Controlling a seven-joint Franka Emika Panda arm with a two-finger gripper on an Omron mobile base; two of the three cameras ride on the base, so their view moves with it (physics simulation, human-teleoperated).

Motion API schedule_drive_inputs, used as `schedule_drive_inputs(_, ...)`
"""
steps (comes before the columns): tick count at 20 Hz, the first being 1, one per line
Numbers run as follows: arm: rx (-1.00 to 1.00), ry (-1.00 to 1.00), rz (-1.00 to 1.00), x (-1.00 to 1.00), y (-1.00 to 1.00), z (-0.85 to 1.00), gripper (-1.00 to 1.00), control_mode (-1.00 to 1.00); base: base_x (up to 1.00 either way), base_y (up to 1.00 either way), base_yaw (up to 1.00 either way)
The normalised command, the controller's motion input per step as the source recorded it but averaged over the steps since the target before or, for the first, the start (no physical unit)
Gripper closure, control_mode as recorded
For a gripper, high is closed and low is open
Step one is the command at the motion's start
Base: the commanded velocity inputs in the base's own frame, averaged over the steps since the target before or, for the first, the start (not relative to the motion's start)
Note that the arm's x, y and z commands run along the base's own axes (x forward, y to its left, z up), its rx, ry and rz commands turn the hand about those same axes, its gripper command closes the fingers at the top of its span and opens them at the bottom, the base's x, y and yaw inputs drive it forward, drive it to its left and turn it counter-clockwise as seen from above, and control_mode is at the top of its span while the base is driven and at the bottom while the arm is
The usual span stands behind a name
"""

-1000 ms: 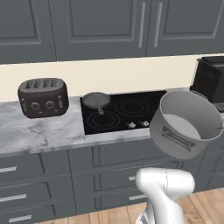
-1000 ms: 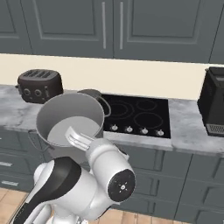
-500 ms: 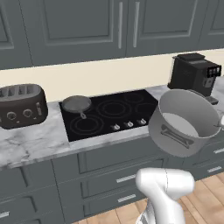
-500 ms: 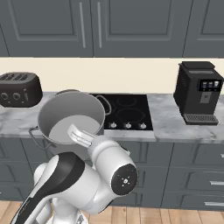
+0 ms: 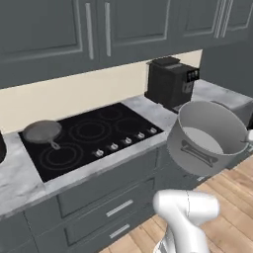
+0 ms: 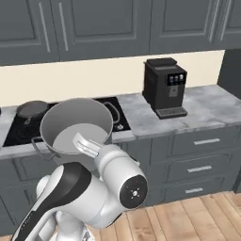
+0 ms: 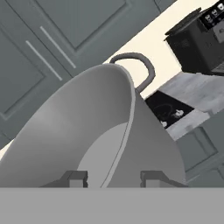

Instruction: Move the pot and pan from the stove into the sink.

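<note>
A large, deep, silver-grey metal pot (image 5: 207, 138) hangs in the air in front of the grey marble desk (image 5: 15, 183), tilted so its open mouth faces the cameras. Its inside is bare grey metal with nothing in it. In the hand view the pot's wall (image 7: 87, 131) rises between the two dark finger tips, one inside the rim and one outside, so the tool (image 7: 111, 178) is pinching the pot's wall at the rim. One small loop handle (image 7: 138, 65) stands up at the far side of the rim in that view.

From the right base view the pot (image 6: 77, 124) sits just above the white arm's rounded wrist, in front of the cabinet drawers and overlapping the front edge of the desk.

The flat black glass stove (image 5: 89, 136) is set into the desk, with thin ring marks and a row of small silver knobs (image 5: 126, 141) along its front edge. A small, shallow, round dark grey pan (image 5: 42, 132) with a short straight handle rests on the stove's far left burner; nothing can be seen in it. The pan is well apart from the lifted pot.

A black boxy coffee machine (image 5: 170, 81) stands on the desk just to the right of the stove. Dark grey cabinet doors (image 5: 49, 29) hang above, over a cream wall strip. The floor (image 5: 232, 197) is pale wood planks.
</note>
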Motion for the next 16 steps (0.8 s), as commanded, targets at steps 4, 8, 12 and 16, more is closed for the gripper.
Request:
schedule_drive_inputs(4, 0.00, 0.00, 0.00, 0.00, 0.00, 0.00, 1.00, 1.00, 0.00, -0.10, -0.47)
schedule_drive_inputs(8, 0.00, 0.00, 0.00, 0.00, 0.00, 0.00, 1.00, 1.00, 0.00, -0.09, -0.47)
schedule_drive_inputs(12, 0.00, 0.00, 0.00, 0.00, 0.00, 0.00, 1.00, 1.00, 0.00, -0.08, -0.47)
schedule_drive_inputs(16, 0.00, 0.00, 0.00, 0.00, 0.00, 0.00, 1.00, 1.00, 0.00, -0.09, -0.47)
